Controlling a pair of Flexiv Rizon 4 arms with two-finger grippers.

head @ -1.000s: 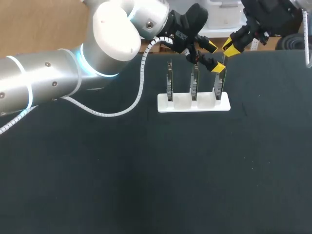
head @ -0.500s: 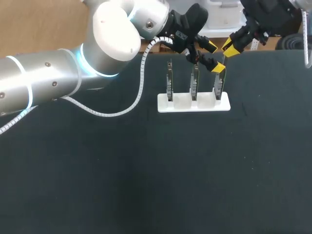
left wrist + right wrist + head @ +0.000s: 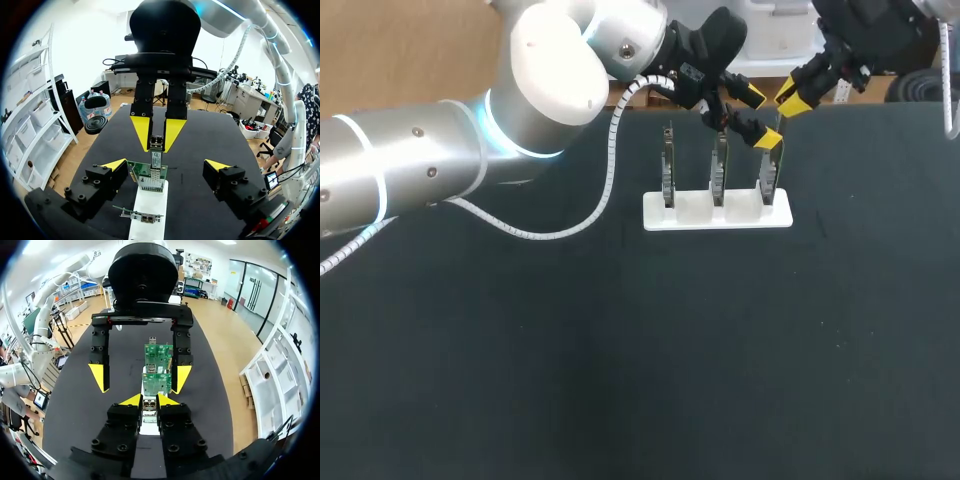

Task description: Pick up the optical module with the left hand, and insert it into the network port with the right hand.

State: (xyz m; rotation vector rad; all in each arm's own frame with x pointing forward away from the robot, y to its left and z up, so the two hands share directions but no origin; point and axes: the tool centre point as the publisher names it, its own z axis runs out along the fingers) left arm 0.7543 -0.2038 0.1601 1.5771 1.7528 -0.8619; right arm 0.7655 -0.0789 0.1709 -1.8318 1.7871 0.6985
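Observation:
A white holder carries three upright green boards with network ports. My right gripper hovers at the rightmost board, shut on the small silver optical module. In the left wrist view the module's end meets the metal port cage on that board; how deep it sits is hidden. My left gripper is wide open, one finger on either side of the same board, touching nothing. The right wrist view shows my right gripper shut on the module, and the left gripper's yellow fingertips beyond.
The two other boards stand left of the one being worked on, the nearer one close under my left wrist. Black table lies bare in front of the holder. The left arm's white cable hangs over the table's back left.

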